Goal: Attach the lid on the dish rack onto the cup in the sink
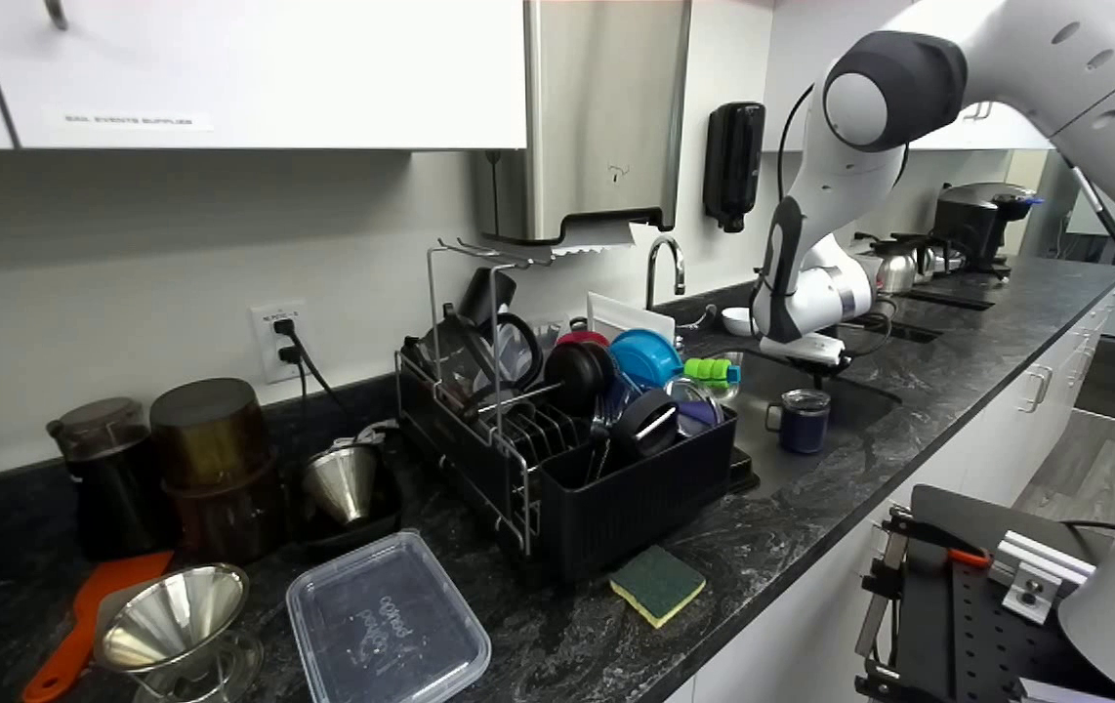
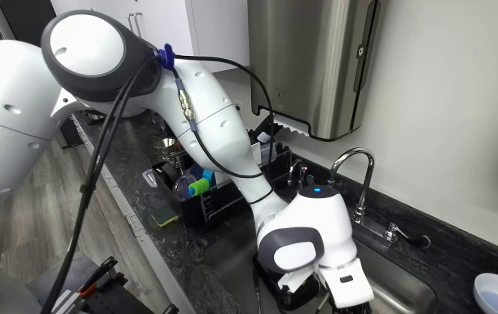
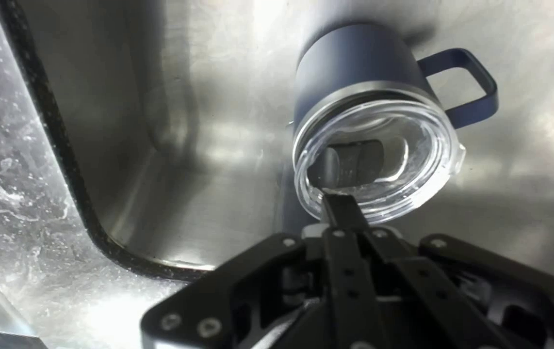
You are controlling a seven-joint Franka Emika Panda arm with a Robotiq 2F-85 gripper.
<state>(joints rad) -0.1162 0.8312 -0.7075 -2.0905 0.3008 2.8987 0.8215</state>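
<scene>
"Where's the cup?"

"In an exterior view, the navy cylindrical metal cup stands in the rectangular metal sink, long axis upright, handle toward the black wire dish rack. In an exterior view, the white jointed arm reaches over that sink."

"From the wrist?"

"The round clear plastic lid covers its mouth, tab pointing right. The black claw is pressed together at the lid's near edge; contact, I can't tell."

Wrist view: close, down into sink. Both exterior views: farther, along counter, sharing dish rack.
</scene>
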